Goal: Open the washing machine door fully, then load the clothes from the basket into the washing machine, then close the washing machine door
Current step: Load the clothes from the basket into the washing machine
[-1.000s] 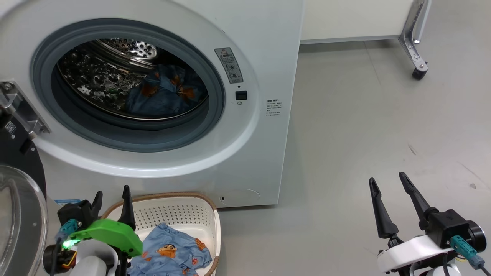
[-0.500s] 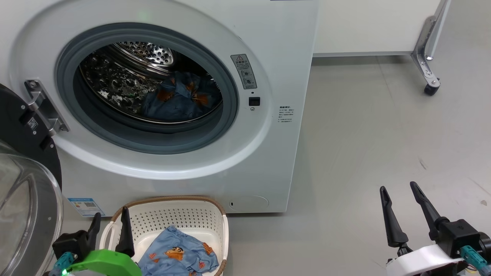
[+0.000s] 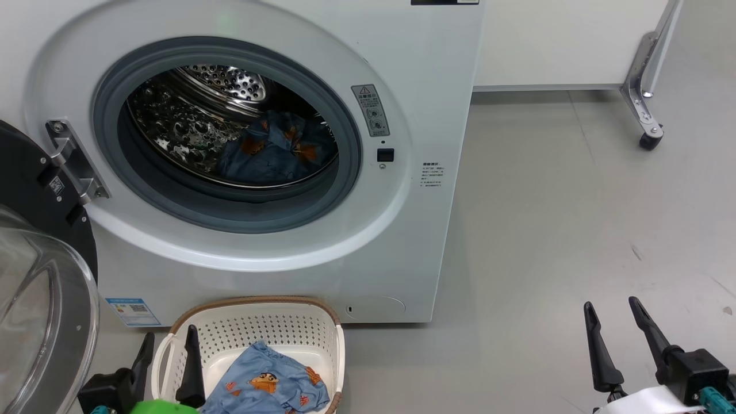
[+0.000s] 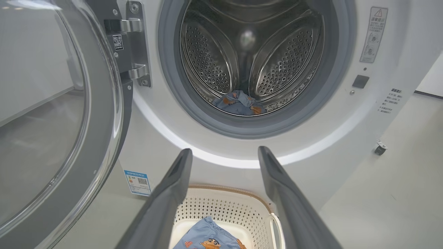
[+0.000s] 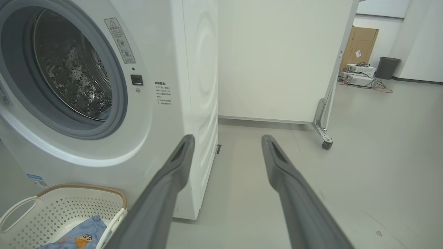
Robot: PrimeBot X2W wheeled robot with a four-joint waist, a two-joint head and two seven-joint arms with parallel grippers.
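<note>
The left gripper (image 4: 225, 149) and right gripper (image 5: 228, 136) gape empty; reaching down, the left could snag the near basket (image 3: 259, 330) rim, missing the clothes (image 3: 264, 385).

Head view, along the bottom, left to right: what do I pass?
Door → left gripper → clothes → right gripper.

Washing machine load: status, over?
Left gripper open, empty, by cream perforated basket; right gripper open, empty. Black-rimmed round door open. One blue cartoon-print garment in steel drum, second garment in basket. Nothing blocking the opening.
</note>
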